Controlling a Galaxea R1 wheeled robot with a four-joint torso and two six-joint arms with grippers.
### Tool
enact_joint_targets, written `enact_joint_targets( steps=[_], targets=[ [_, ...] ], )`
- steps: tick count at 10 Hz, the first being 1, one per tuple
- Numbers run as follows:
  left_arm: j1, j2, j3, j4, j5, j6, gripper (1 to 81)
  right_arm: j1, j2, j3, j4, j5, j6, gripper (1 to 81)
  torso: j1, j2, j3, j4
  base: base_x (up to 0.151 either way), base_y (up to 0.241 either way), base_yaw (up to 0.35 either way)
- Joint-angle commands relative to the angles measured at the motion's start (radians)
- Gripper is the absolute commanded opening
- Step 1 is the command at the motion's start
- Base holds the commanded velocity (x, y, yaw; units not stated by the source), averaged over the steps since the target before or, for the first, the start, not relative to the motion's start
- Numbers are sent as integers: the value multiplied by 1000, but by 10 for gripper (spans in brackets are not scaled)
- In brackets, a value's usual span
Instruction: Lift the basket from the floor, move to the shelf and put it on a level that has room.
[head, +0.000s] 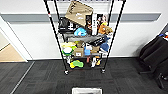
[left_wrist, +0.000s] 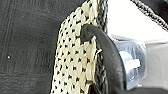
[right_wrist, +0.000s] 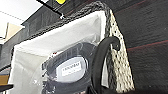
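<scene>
The basket (head: 86, 90) is seen in the head view at the bottom edge of the frame, low and centred, held up above the floor (head: 45, 75) of dark grey carpet tiles. It is positioned in front of the shelf (head: 85, 37), well apart from the rack's caster wheels. The shelf is stood against a white wall; its lower tiers are crowded with boxes, toys and packets. A tan cardboard box (head: 78, 12) is leaned at a tilt on the upper part of the rack.

In the left wrist view, the cream woven side of the basket (left_wrist: 75, 57) is shown close up, with its dark braided rim and one black loop handle (left_wrist: 107, 52) arched directly ahead of the wrist. Dark carpet is visible beside the woven wall. A clear-wrapped item (left_wrist: 132, 65) is lodged inside the basket, just beyond the handle.

In the right wrist view, the opposite black loop handle (right_wrist: 102, 62) is placed immediately ahead of the wrist, against the basket (right_wrist: 120, 62) wall. A white lining is seen within the basket, and a plastic-wrapped dark round object with a white label (right_wrist: 71, 68) is lying inside, near the handle.

The state of the jaws cannot be told for either arm: no fingers are distinguishable, so whether the handles are pinched is not established.
</scene>
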Motion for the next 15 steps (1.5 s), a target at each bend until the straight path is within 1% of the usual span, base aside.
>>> enact_joint_targets(
  steps=[1,2,3,4,6,10,11,12,13,15],
  targets=[
    [-116,19,80,-64,47,3,10,100,14,75,21,-38,16,10,-63,97,72,0,0,0,0],
    [-116,15,80,-65,49,3,10,100,7,77,21,-36,17,10,-85,132,96,0,0,0,0],
    [-116,17,80,-65,49,3,10,100,4,80,21,-38,17,10,-108,165,45,0,0,0,0],
    [-113,19,82,-67,49,3,10,100,0,80,21,-38,24,10,-125,190,62,0,0,0,0],
    [-106,19,80,-67,49,3,10,96,-2,87,21,-38,24,10,-161,245,73,0,0,0,0],
    [-101,22,85,-68,47,3,10,88,1,99,20,-36,24,10,-249,380,74,0,0,0,0],
    [-101,26,94,-68,47,3,10,91,1,129,17,-36,24,10,-271,414,106,0,0,0,0],
    [-101,20,117,-68,47,3,10,91,-3,158,17,-34,22,10,-293,449,122,0,0,0,0],
    [-101,-9,176,-67,47,5,10,85,-26,208,15,-22,24,10,-315,483,148,0,0,0,0],
    [-86,-84,289,-64,35,3,10,62,-81,296,12,-7,22,10,-360,552,184,0,0,0,0]
  ],
)
